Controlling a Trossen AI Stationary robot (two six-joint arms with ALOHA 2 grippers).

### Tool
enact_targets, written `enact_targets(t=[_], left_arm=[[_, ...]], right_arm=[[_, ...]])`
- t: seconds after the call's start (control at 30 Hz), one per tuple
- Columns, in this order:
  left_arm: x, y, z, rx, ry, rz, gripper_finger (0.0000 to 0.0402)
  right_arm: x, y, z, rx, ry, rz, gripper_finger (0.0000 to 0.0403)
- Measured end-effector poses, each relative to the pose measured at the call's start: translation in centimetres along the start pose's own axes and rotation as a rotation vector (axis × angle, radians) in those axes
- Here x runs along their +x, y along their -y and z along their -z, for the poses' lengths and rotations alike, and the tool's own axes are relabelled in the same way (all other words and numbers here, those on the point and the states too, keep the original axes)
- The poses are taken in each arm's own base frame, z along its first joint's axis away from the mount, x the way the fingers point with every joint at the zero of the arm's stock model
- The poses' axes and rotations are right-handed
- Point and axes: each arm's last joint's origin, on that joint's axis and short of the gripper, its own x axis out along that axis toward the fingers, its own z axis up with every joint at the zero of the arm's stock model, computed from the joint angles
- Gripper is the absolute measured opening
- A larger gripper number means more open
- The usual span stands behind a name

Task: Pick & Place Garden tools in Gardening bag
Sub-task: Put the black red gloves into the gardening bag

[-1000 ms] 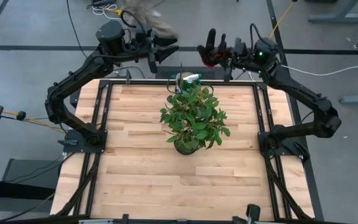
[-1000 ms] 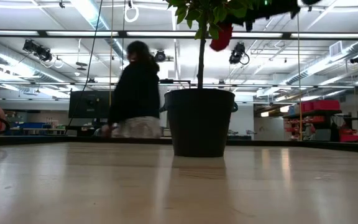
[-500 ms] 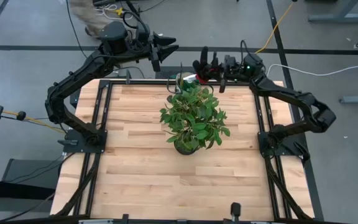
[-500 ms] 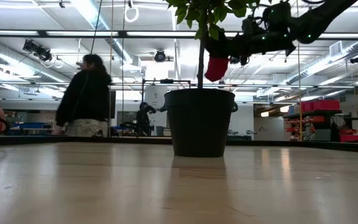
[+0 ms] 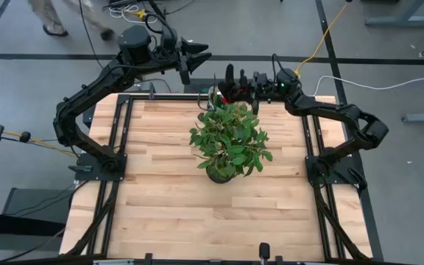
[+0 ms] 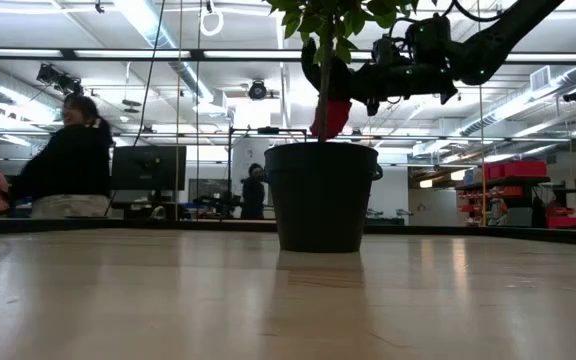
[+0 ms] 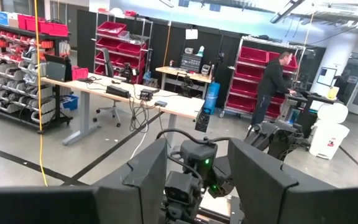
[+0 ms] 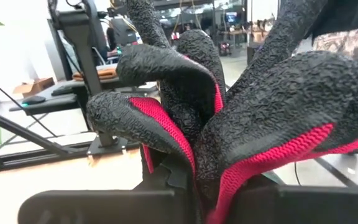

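Right pincer (image 5: 235, 82) grips the red-and-black gloves (image 8: 229, 118) above the tabletop's (image 5: 168, 184) far edge; soft, light, floppy fabric seems best pinched at the bunched middle.

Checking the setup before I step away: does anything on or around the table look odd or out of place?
Little does. The right gripper holds red-and-black gloves in the air at the table's far edge, just beyond the potted plant. The plant's leaves hide whatever lies beneath them. The left gripper waits past the far edge.
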Motion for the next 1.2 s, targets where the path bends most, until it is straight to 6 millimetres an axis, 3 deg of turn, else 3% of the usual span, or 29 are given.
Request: enact_targets(t=[0.23,0.7,0.93,1.2], left_arm=[[-0.6,-0.1,-0.3,0.013,0.003,-0.046,0.0177],[-5.4,0.8,-2.2,0.036,-0.037,-0.077,0.0177],[-5.4,0.7,-2.1,0.035,-0.046,-0.081,0.0177],[-5.4,0.7,-2.1,0.035,-0.050,-0.081,0.0177]], right_arm=[[0.1,-0.2,-0.4,-0.001,0.036,-0.010,0.0031],[0.2,-0.5,-0.6,-0.023,0.052,-0.034,0.0031],[0.6,-0.9,-0.6,-0.052,0.059,-0.052,0.0031],[1.9,-0.3,1.7,-0.024,0.005,-0.058,0.0031]])
